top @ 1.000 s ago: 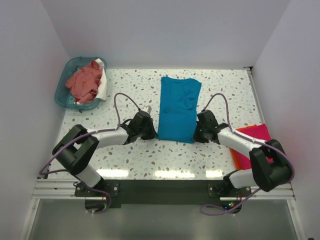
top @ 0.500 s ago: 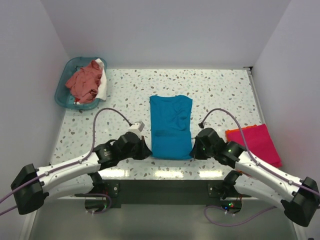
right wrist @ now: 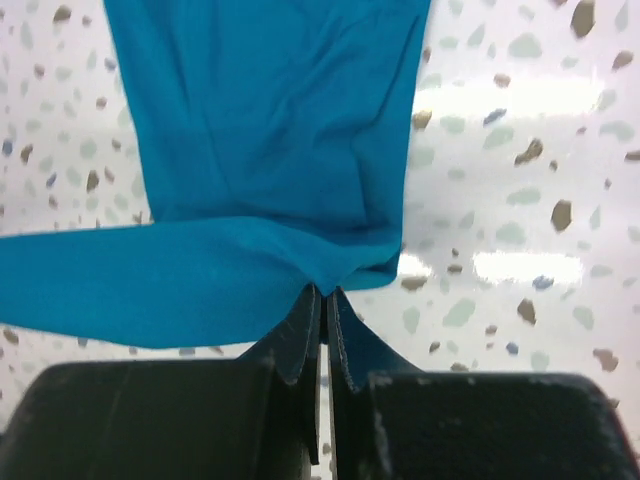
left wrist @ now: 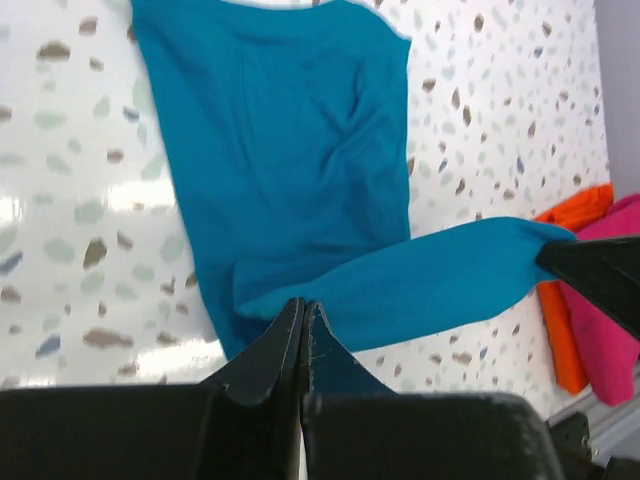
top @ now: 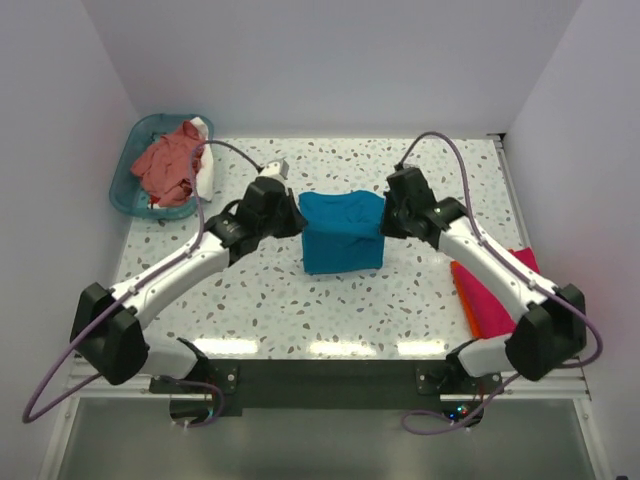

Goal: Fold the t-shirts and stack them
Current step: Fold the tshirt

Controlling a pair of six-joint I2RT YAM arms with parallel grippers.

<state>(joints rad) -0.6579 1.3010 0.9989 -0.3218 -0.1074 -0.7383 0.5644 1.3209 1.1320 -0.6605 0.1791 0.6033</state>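
The teal-blue t-shirt (top: 341,233) lies in the middle of the table, its near end lifted and carried over its far part. My left gripper (top: 298,214) is shut on the shirt's left corner (left wrist: 300,290). My right gripper (top: 385,215) is shut on the right corner (right wrist: 335,270). The held edge hangs between both grippers above the flat part (left wrist: 280,150) of the same shirt (right wrist: 270,110). A magenta-pink shirt (top: 500,290) lies folded on an orange one (top: 468,312) at the right edge. A salmon-pink shirt (top: 168,162) and a white one (top: 205,175) sit in the basket.
A translucent teal plastic basket (top: 128,190) stands at the far left corner of the speckled table (top: 300,310). White walls close the back and sides. The pink and orange pile also shows in the left wrist view (left wrist: 600,330).
Both grippers pulled the shirt toward the near edge, then lifted its near end and carried it away from the bases over the far part, so the shirt now looks half as long.
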